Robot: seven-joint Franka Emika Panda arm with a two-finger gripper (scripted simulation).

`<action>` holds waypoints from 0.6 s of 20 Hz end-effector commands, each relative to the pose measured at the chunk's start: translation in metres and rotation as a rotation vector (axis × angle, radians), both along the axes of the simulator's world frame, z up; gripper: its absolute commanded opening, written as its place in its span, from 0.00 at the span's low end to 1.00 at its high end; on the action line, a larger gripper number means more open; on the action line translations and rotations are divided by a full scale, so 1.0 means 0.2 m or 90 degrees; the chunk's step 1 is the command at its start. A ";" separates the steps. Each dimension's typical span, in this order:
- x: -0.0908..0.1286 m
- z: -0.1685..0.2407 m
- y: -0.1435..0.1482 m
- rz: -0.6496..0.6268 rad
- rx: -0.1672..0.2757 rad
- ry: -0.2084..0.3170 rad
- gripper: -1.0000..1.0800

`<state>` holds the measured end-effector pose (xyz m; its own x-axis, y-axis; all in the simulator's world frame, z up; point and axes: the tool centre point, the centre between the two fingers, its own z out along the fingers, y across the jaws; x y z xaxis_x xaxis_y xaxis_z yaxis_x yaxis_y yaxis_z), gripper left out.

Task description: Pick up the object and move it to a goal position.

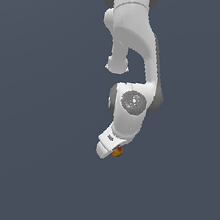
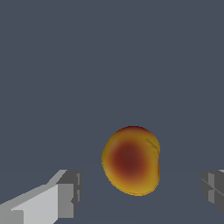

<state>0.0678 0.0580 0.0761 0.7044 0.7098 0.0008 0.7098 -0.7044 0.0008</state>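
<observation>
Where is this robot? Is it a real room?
Probably not a real room: it looks like a computer simulation. Everything around the white robot arm is one flat grey-blue floor with no walls or furniture, and only a small orange-and-red ball sits between the open gripper fingers.

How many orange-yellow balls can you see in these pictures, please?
1. The ball lies between the open jaws in the wrist view, touching neither; the exterior view shows it beside the gripper, partly hidden. No others show.
</observation>
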 end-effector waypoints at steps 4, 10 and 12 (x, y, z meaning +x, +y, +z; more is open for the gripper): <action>-0.01 -0.14 0.00 0.002 0.000 0.001 0.96; 0.00 -0.21 0.00 0.003 0.000 0.001 0.96; 0.00 -0.21 0.00 0.003 0.000 0.001 0.96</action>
